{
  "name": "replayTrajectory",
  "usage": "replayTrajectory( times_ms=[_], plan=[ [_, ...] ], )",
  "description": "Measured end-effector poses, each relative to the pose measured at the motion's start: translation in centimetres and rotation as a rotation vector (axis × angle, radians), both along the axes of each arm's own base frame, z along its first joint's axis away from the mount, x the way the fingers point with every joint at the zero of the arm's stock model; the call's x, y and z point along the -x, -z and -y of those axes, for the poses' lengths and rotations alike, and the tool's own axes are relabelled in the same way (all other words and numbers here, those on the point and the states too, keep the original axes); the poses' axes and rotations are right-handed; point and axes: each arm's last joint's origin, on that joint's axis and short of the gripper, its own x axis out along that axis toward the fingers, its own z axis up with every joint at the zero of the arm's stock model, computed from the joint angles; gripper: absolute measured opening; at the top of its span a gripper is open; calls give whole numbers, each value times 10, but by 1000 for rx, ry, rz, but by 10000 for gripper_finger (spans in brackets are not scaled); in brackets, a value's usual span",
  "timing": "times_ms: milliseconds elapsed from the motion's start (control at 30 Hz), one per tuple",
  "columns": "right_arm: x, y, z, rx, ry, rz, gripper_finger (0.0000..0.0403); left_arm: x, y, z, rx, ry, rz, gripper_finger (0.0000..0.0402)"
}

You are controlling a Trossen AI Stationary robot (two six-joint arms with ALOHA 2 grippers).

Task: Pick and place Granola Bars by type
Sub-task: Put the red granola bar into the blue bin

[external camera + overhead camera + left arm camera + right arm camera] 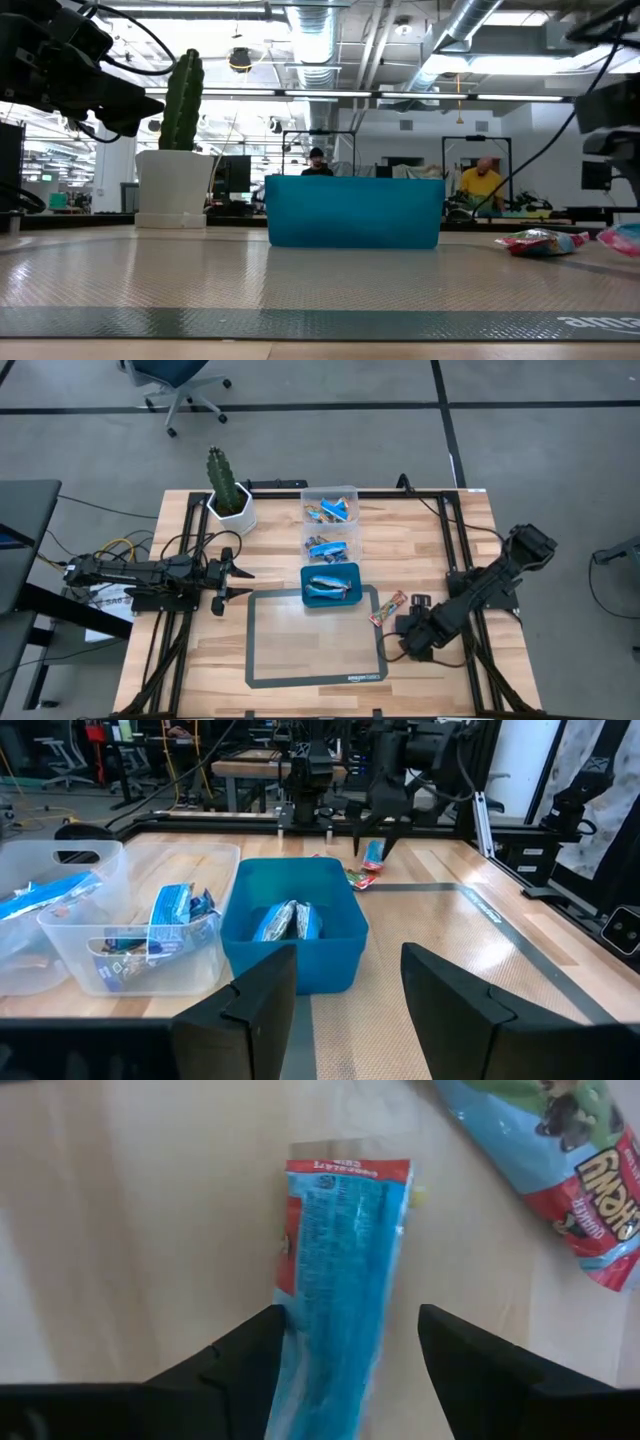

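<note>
A blue-wrapped granola bar [340, 1250] with a red end lies on the wood right of the grey mat. My right gripper [350, 1330] is open and comes down over it, one finger on either side; it also shows in the high view [408, 640]. A multicoloured bar [388, 607] lies beside it across the mat's right edge [560, 1160]. Blue bars lie in the teal tray [305, 585] and in two clear bins [305, 510]. My left gripper [248, 583] is open and waits at the table's left. My right gripper's fingers [250, 1355] stand along the blue bar's two long edges [290, 1280], coming from above. One finger overlaps the bar's edge in the wrist view; I cannot tell whether it touches. The bar's red end [345, 1175] reaches past the fingertips.
A potted cactus [228, 500] stands at the far left of the table. The grey mat [300, 650] covers the near middle, with the teal tray on its far edge and the clear bins behind that. People sit in the room beyond the table.
</note>
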Motion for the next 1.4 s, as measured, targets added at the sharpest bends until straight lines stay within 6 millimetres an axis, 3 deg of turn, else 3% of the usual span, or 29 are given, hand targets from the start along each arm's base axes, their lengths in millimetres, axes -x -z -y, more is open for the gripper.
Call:
replayTrajectory(
  times_ms=[200,500,700,1000,1400],
  plan=[
    [-7,7,1,-5,24,2,203,0,0,0,2,0,0,174],
    [-9,7,0,-28,46,26,114,0,0,0,0,0,0,174],
    [-11,4,-2,-65,58,55,82,0,0,0,2,0,0,174],
    [-17,-38,15,-195,131,278,76,0,0,0,2,0,0,174],
    [-55,-110,77,-329,318,922,75,0,0,0,-4,0,0,174]
  ],
)
